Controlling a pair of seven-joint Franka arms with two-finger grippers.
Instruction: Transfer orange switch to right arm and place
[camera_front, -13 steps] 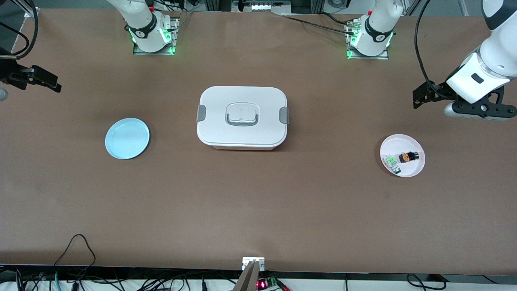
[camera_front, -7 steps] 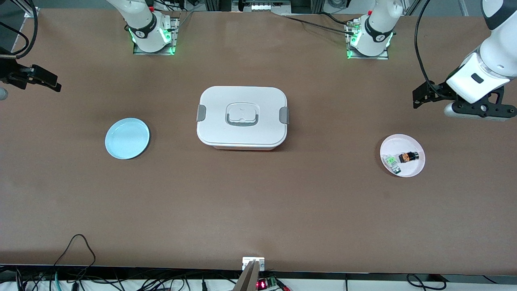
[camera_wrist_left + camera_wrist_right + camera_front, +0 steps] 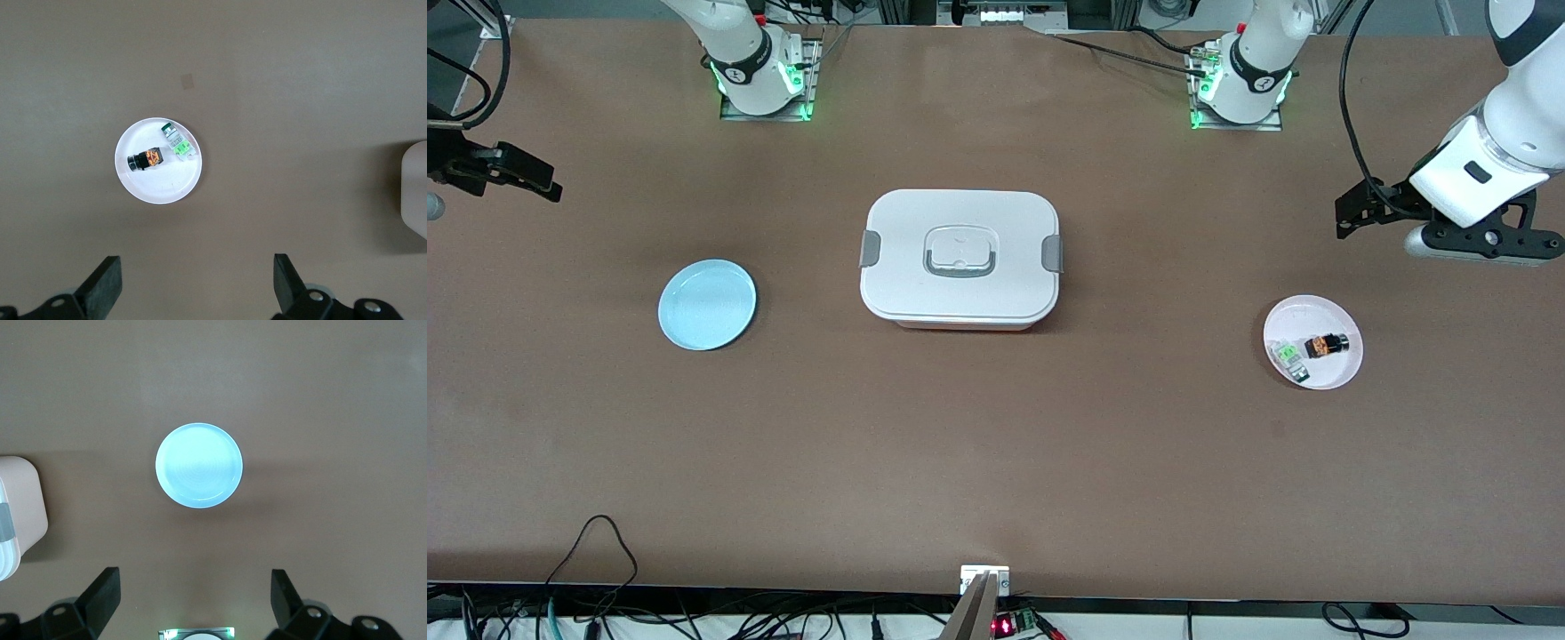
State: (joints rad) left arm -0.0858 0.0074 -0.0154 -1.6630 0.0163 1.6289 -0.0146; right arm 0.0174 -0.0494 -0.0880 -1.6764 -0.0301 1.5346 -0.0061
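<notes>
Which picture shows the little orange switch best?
The left wrist view: the orange switch lies in plain sight on the white plate, seen from straight above. The front view shows it too, only tinier. The right wrist view misses it.

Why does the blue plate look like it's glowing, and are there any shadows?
Right wrist view: the blue plate catches the overhead light, so it looks washed out and bright, with a soft shadow along one edge. Front view: the white box has a faint shadow along its nearer edge. Left wrist view: the pink plate looks nearly white, yet the orange switch stays sharp.
</notes>
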